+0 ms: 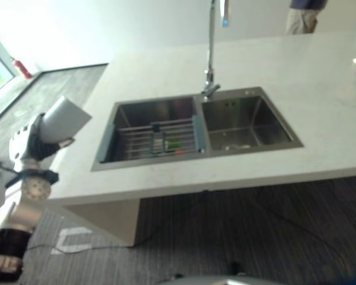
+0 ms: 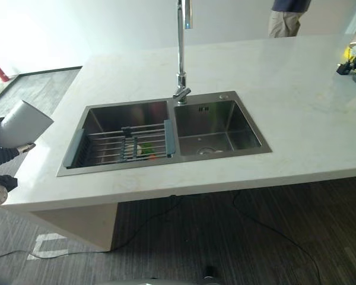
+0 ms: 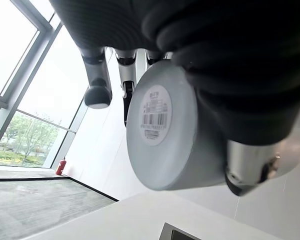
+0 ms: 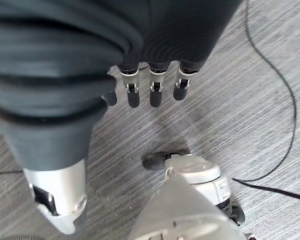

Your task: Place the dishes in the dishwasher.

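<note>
Left hand [image 1: 44, 145] clamped round grey cup [image 1: 64, 120], held off the counter [image 1: 273, 178] beside the sink [image 1: 196, 127] for carrying; right hand [image 4: 140, 90] hangs relaxed.

Rack [image 2: 121, 145] in sink's [image 2: 249, 127] left basin

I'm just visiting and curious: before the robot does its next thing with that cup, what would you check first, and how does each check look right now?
1. Cup held firmly by the left robot hand: ok, fingers and thumb are curled round it.
2. Cup clear of the counter: ok, it hangs past the counter's left end.
3. Right robot hand free: ok, it hangs over the carpet holding nothing.
4. Dishwasher located and open: cannot tell.
5. Person out of the way: ok, standing beyond the counter's far side.
6. Rack in the sink still holds items: ok, some small things lie there.
</note>
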### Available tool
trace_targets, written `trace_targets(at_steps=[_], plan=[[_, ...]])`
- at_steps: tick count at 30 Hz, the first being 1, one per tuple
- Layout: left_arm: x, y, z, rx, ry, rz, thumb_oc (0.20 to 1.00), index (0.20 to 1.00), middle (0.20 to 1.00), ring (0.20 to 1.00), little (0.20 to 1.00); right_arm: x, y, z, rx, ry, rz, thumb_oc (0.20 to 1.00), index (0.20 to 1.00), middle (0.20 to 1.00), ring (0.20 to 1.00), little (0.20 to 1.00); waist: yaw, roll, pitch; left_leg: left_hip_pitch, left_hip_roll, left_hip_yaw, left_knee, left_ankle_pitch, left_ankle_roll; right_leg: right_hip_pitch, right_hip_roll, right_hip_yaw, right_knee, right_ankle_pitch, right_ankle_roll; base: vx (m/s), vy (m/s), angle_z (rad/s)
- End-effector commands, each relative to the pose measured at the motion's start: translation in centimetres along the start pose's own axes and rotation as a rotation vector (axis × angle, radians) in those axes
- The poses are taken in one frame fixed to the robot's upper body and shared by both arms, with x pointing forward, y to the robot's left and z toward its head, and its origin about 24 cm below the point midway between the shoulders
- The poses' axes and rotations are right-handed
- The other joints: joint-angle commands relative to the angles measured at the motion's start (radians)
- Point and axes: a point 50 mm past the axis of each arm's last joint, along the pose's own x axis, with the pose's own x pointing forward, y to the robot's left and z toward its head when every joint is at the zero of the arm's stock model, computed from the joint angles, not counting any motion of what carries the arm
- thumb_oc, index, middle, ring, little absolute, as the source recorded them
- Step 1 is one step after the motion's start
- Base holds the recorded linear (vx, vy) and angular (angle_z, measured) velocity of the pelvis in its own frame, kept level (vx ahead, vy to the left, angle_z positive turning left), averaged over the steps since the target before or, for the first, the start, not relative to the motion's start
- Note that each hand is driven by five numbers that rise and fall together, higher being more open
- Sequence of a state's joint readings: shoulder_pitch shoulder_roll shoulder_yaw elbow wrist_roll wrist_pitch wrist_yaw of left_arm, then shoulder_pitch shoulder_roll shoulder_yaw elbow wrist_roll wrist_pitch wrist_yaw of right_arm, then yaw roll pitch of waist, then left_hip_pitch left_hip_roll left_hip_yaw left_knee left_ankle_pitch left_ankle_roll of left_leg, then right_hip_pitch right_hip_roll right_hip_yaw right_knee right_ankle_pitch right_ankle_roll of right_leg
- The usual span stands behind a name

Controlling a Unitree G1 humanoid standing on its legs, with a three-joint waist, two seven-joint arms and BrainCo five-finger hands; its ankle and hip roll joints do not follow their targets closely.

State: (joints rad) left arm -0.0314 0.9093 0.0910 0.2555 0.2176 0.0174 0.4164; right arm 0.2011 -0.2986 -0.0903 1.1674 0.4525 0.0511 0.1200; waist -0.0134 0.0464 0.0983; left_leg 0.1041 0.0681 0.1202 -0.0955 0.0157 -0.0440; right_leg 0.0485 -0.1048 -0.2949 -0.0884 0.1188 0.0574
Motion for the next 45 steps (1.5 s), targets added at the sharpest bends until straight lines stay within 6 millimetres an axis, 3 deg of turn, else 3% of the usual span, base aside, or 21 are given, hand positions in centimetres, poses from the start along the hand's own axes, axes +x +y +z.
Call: trace_targets(at_steps=[1, 3, 5, 9, 11, 12, 14, 15, 16, 18, 20, 22, 23, 24, 25, 27, 29, 31, 38, 41, 45], plan=[[1.3, 3.1, 2.2, -0.124, -0.085, 0.254, 0.200, 0.200, 0.200, 0.200, 0.200, 0.2, 0.7, 1.2, 0.023, -0.047, 0.017, 1.000, 1.000, 1.000, 1.000, 1.000, -0.002, 0.037, 0.049, -0.029, -0.003, 0.036, 0.090, -0.088, 0.001, 0.046, -0.040, -0.012, 0.144, -0.237, 0.074, -0.05, -0.087, 0.21], [-1.4, 1.1, 1.2, -0.280, -0.006, 0.254, 0.200, 0.200, 0.200, 0.200, 0.200, 0.4, 1.9, 1.6, -0.054, -0.054, 0.060, 1.000, 1.000, 1.000, 1.000, 1.000, 0.037, 0.024, 0.057, -0.054, -0.010, 0.003, 0.170, -0.118, 0.001, 0.060, -0.041, -0.019, 0.141, -0.243, 0.058, -0.08, -0.142, 0.20], [-2.9, 0.2, 0.7, -0.346, 0.028, 0.253, 0.200, 0.200, 0.200, 0.200, 0.200, 0.4, 2.6, 2.1, -0.115, -0.060, 0.085, 1.000, 1.000, 1.000, 1.000, 1.000, 0.056, 0.020, 0.066, -0.077, -0.014, -0.015, 0.211, -0.129, 0.001, 0.062, -0.037, -0.022, 0.140, -0.246, 0.045, -0.09, -0.112, 0.28], [-4.6, -1.4, 1.3, -0.430, 0.004, 0.190, 0.200, 0.200, 0.200, 0.200, 0.200, 0.5, 3.8, 1.4, -0.152, -0.010, 0.147, 1.000, 1.000, 1.000, 1.000, 1.000, 0.096, 0.019, 0.079, -0.147, -0.001, -0.009, 0.228, -0.082, -0.031, 0.081, -0.038, -0.092, 0.110, -0.230, 0.043, -0.15, 0.009, 0.80], [-4.5, -1.6, 1.8, -0.510, -0.009, 0.158, 0.200, 0.200, 0.200, 0.200, 0.200, 0.6, 4.4, 1.7, -0.129, -0.017, 0.160, 1.000, 1.000, 1.000, 1.000, 1.000, 0.100, 0.023, 0.077, -0.137, 0.028, 0.044, 0.193, -0.054, -0.041, 0.074, -0.059, -0.156, 0.110, -0.220, 0.049, -0.20, 0.219, 1.93], [-4.6, -2.0, 2.2, -0.528, -0.025, 0.141, 0.200, 0.200, 0.200, 0.200, 0.200, 0.6, 4.4, 2.0, -0.109, -0.024, 0.155, 1.000, 1.000, 1.000, 1.000, 1.000, 0.096, 0.023, 0.073, -0.118, 0.041, 0.073, 0.189, -0.072, -0.049, 0.079, -0.067, -0.168, 0.115, -0.232, 0.056, -0.20, 0.320, 1.89], [-3.9, -2.6, 4.5, -0.583, -0.121, 0.116, 0.200, 0.200, 0.200, 0.200, 0.200, 0.6, 4.1, 2.9, 0.020, -0.046, 0.162, 1.000, 1.000, 1.000, 1.000, 1.000, 0.061, 0.019, 0.085, -0.101, 0.104, 0.244, 0.241, -0.074, -0.047, 0.070, -0.113, -0.250, 0.178, -0.227, 0.054, -0.26, 0.487, 1.65], [-3.8, -2.7, 5.1, -0.600, -0.149, 0.115, 0.200, 0.200, 0.200, 0.200, 0.200, 0.6, 4.1, 3.4, 0.051, -0.062, 0.175, 1.000, 1.000, 1.000, 1.000, 1.000, 0.051, 0.022, 0.087, -0.085, 0.115, 0.284, 0.223, -0.065, -0.042, 0.067, -0.123, -0.271, 0.196, -0.226, 0.056, -0.19, 0.489, 2.17], [-3.7, -2.6, 5.4, -0.607, -0.166, 0.110, 0.200, 0.200, 0.200, 0.200, 0.200, 0.6, 4.2, 3.5, 0.073, -0.069, 0.182, 1.000, 1.000, 1.000, 1.000, 1.000, 0.045, 0.025, 0.089, -0.079, 0.111, 0.299, 0.211, -0.060, -0.041, 0.063, -0.134, -0.277, 0.211, -0.225, 0.057, -0.07, 0.545, 2.28], [-3.6, -2.5, 6.5, -0.626, -0.237, 0.107, 0.200, 0.200, 0.200, 0.200, 0.200, 0.6, 4.5, 4.1, 0.134, -0.103, 0.213, 1.000, 1.000, 1.000, 1.000, 1.000, 0.076, 0.023, 0.098, -0.087, 0.053, 0.240, 0.227, -0.093, -0.009, 0.054, -0.179, -0.280, 0.264, -0.209, 0.073, 0.00, 0.567, 1.41], [-3.5, -1.8, 7.8, -0.638, -0.317, 0.112, 0.200, 0.200, 0.200, 0.200, 0.200, 0.5, 4.6, 4.6, 0.191, -0.144, 0.235, 1.000, 1.000, 1.000, 1.000, 1.000, 0.099, 0.024, 0.090, -0.084, 0.024, 0.236, 0.215, -0.110, 0.015, 0.061, -0.215, -0.308, 0.322, -0.226, 0.075, -0.01, 0.373, 0.67], [-3.5, -1.6, 9.0, -0.631, -0.373, 0.104, 0.200, 0.200, 0.200, 0.200, 0.200, 0.3, 5.3, 5.1, 0.171, -0.173, 0.267, 1.000, 1.000, 1.000, 1.000, 1.000, 0.098, 0.023, 0.089, -0.077, -0.015, 0.201, 0.199, -0.126, 0.051, 0.033, -0.243, -0.261, 0.462, -0.218, 0.077, 0.11, 0.311, 0.79], [-3.4, -1.7, 9.7, -0.637, -0.396, 0.095, 0.200, 0.200, 0.200, 0.200, 0.200, 0.3, 5.8, 5.1, 0.153, -0.181, 0.294, 1.000, 1.000, 1.000, 1.000, 1.000, 0.082, 0.016, 0.094, -0.075, -0.034, 0.162, 0.192, -0.136, 0.068, -0.005, -0.223, -0.185, 0.526, -0.228, 0.081, 0.17, 0.224, 1.21], [-3.1, -1.8, 10.3, -0.647, -0.422, 0.080, 0.200, 0.200, 0.200, 0.200, 0.200, 0.2, 6.0, 5.0, 0.154, -0.182, 0.309, 1.000, 1.000, 1.000, 1.000, 1.000, 0.062, 0.011, 0.102, -0.073, -0.051, 0.111, 0.189, -0.141, 0.079, -0.034, -0.167, -0.103, 0.545, -0.259, 0.078, 0.09, 0.064, 1.71], [-2.4, -1.8, 11.1, -0.660, -0.446, 0.069, 0.200, 0.200, 0.200, 0.200, 0.200, 0.3, 6.3, 4.6, 0.131, -0.180, 0.327, 1.000, 1.000, 1.000, 1.000, 1.000, 0.032, 0.006, 0.112, -0.080, -0.066, 0.055, 0.186, -0.124, 0.094, -0.059, -0.084, -0.018, 0.519, -0.293, 0.059, 0.08, -0.030, 2.29], [-1.7, -2.0, 12.3, -0.672, -0.485, 0.043, 0.200, 0.200, 0.200, 0.200, 0.200, 0.3, 5.9, 4.1, 0.123, -0.161, 0.342, 1.000, 1.000, 1.000, 1.000, 1.000, 0.002, -0.003, 0.112, -0.071, -0.085, -0.023, 0.170, -0.121, 0.095, -0.045, -0.014, 0.083, 0.417, -0.314, 0.042, 0.10, -0.091, 2.32], [-1.3, -2.6, 13.6, -0.680, -0.514, -0.006, 0.200, 0.200, 0.200, 0.200, 0.200, 0.4, 5.0, 3.4, 0.144, -0.128, 0.361, 1.000, 1.000, 1.000, 1.000, 1.000, -0.023, -0.017, 0.099, -0.066, -0.116, -0.104, 0.148, -0.116, 0.095, -0.043, 0.042, 0.208, 0.290, -0.258, 0.045, 0.17, -0.171, 1.80], [-1.1, -2.9, 14.2, -0.677, -0.519, -0.036, 0.200, 0.200, 0.200, 0.200, 0.200, 0.4, 4.6, 3.1, 0.111, -0.105, 0.374, 1.000, 1.000, 1.000, 1.000, 1.000, -0.033, -0.016, 0.097, -0.059, -0.123, -0.134, 0.134, -0.111, 0.097, -0.052, 0.061, 0.255, 0.271, -0.237, 0.053, 0.17, -0.163, 1.39], [-2.2, -2.8, 14.5, -0.698, -0.547, -0.075, 0.200, 0.200, 0.200, 0.200, 0.200, 0.4, 5.4, 3.3, -0.101, -0.063, 0.444, 1.000, 1.000, 1.000, 1.000, 1.000, 0.023, -0.021, 0.074, -0.058, -0.060, -0.092, 0.087, -0.062, 0.037, 0.017, 0.079, 0.149, 0.204, -0.260, 0.027, 0.11, -0.227, 0.82], [-2.7, -2.3, 14.6, -0.704, -0.578, -0.084, 0.200, 0.200, 0.200, 0.200, 0.200, 0.3, 5.4, 4.9, -0.102, -0.133, 0.447, 1.000, 1.000, 1.000, 1.000, 1.000, 0.030, -0.031, 0.086, -0.087, -0.043, -0.065, 0.149, -0.071, 0.025, 0.025, 0.079, 0.123, 0.202, -0.265, 0.012, -0.01, -0.146, 0.84], [-3.0, -2.3, 14.9, -0.749, -0.599, -0.135, 0.200, 0.200, 0.200, 0.200, 0.200, 0.0, 4.3, 6.7, 0.000, -0.225, 0.423, 1.000, 1.000, 1.000, 1.000, 1.000, 0.024, -0.049, 0.105, -0.157, -0.004, 0.025, 0.276, -0.088, 0.005, 0.052, 0.063, 0.075, 0.169, -0.249, 0.001, -0.08, -0.064, 0.73]])
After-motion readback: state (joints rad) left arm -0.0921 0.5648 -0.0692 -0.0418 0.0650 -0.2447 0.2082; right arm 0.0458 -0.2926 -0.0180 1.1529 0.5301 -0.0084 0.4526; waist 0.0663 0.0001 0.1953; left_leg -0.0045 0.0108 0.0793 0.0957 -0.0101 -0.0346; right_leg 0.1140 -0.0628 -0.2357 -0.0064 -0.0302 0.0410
